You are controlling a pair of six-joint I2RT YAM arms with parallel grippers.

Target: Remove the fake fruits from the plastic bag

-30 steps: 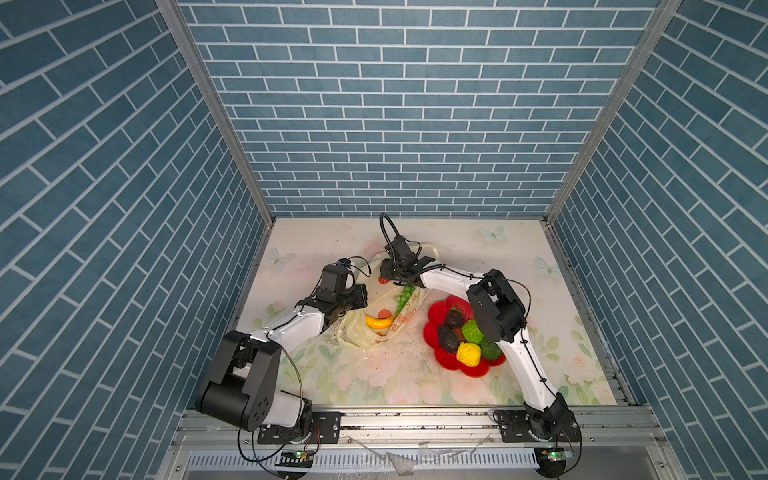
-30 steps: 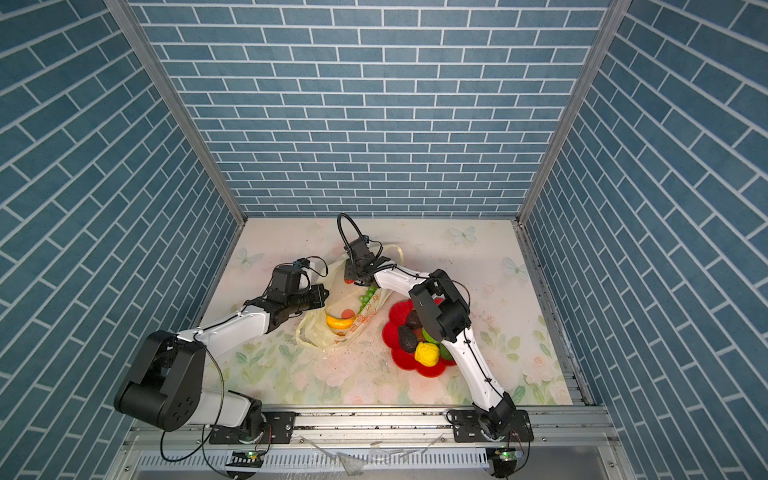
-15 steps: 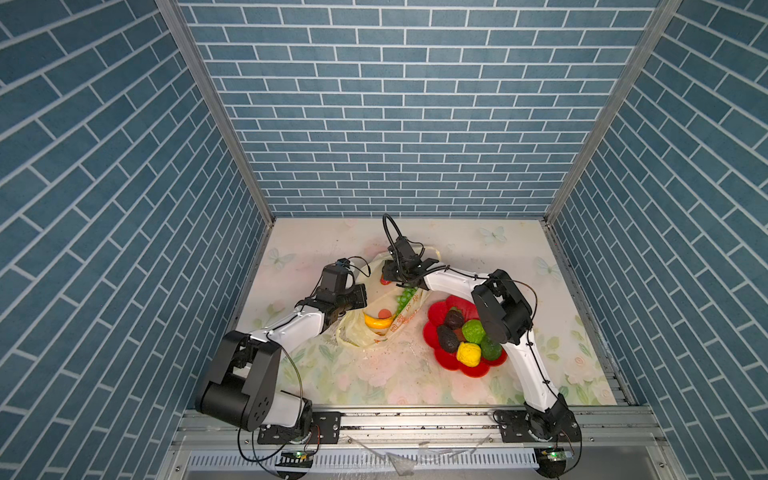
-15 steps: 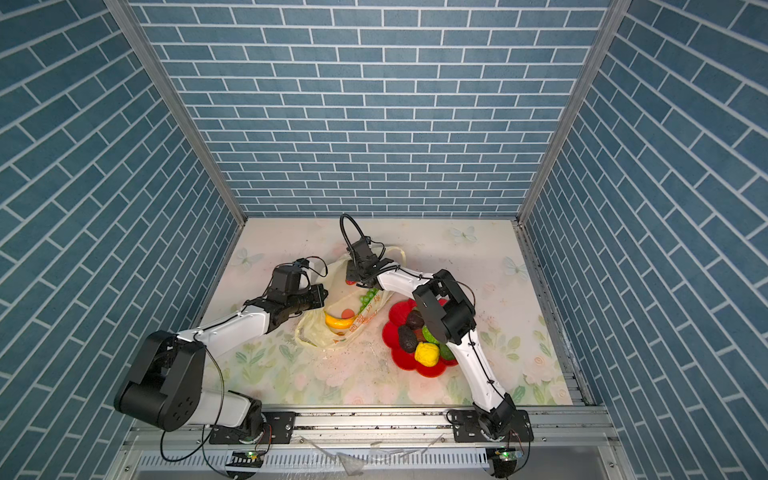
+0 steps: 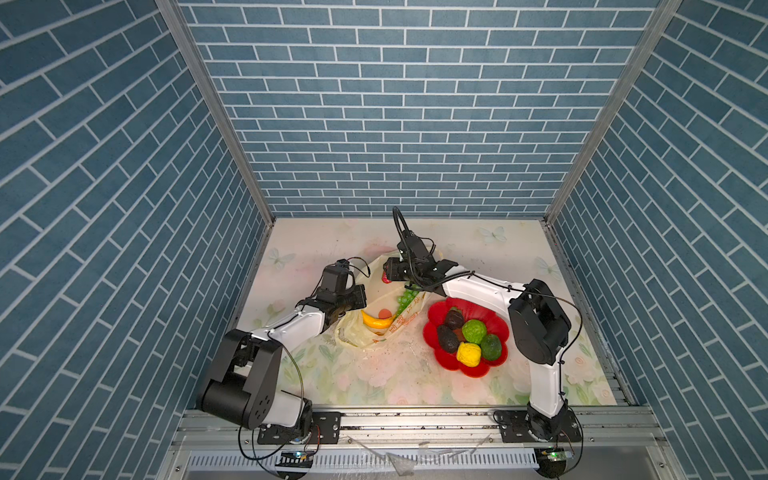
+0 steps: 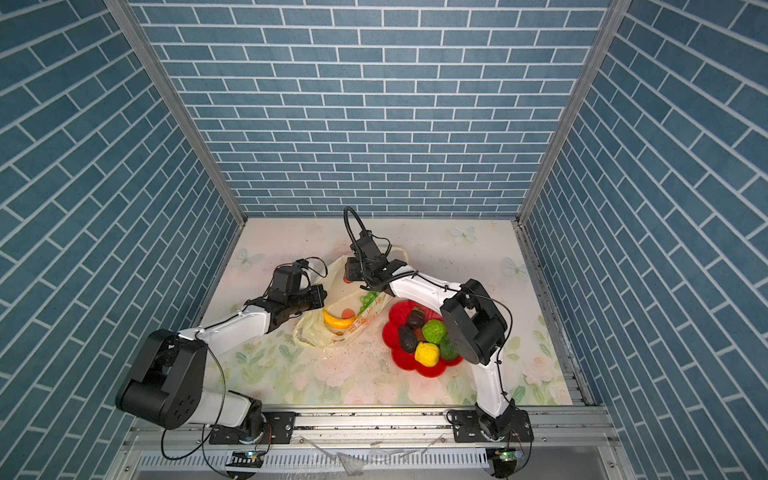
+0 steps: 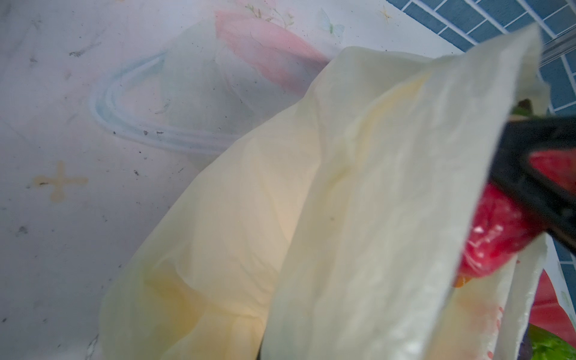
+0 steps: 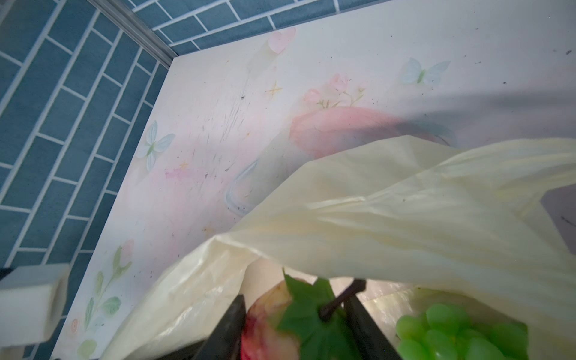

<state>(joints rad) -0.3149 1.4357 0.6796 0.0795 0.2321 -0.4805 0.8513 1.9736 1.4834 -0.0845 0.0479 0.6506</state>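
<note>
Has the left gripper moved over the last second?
No. In both top views the left gripper sits in the same spot at the edge of the plastic bag, no nearer the red plate than before.

Plastic bag (image 5: 356, 334) is pale yellow, banana (image 5: 377, 321) yellow, grapes (image 5: 405, 298) green, strawberry (image 5: 387, 277) and plate (image 5: 433, 332) red.

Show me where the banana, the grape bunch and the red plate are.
banana (image 5: 377, 323), in a top view, middle of its curve.
grape bunch (image 8: 448, 336), right wrist view, a grape mid-cluster.
red plate (image 5: 434, 320), in a top view, bare rim lobe.
</note>
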